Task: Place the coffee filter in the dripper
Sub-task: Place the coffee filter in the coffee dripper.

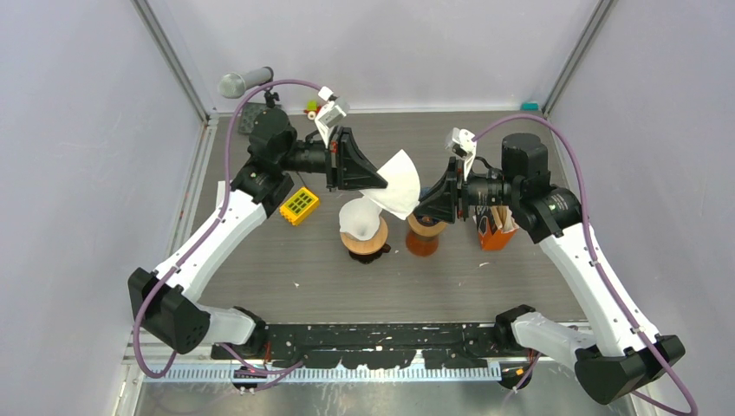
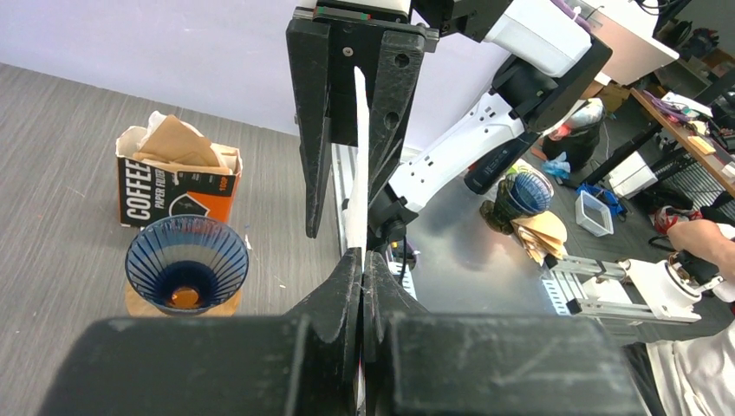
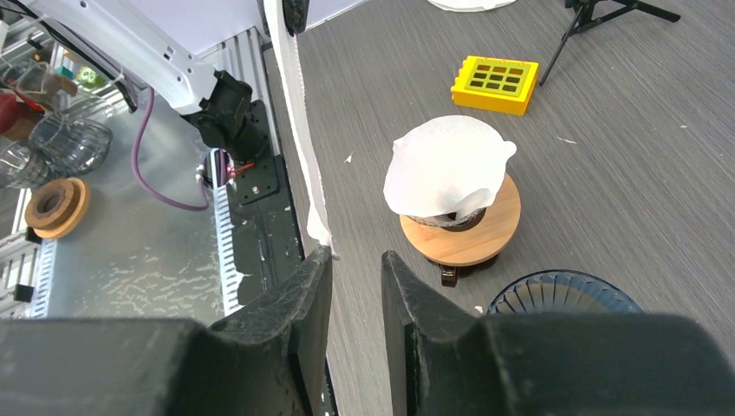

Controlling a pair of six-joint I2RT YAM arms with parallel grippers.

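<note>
White fan-shaped paper coffee filter (image 1: 400, 186) flat, midair over table (image 1: 537, 286) middle; left gripper (image 1: 381, 184) clenched on it; right gripper (image 3: 356, 254) jaws apart, filter edge at one fingertip.

Pairs glossy white link shells with bulky black joint housings on left arm (image 1: 208, 238) and right arm (image 1: 607, 290) alike, both bolted to a black perforated base rail (image 1: 373, 334). Runs a purple cable (image 1: 227, 186) along each arm to a small white boxy wrist camera (image 1: 332, 110) — one per wrist. Ends in matte black left gripper (image 1: 384, 184) and right gripper (image 1: 419, 212), with flat wedge-shaped fingers (image 2: 334, 299) narrowing to thin tips — round screw holes in the right one's faces.
</note>
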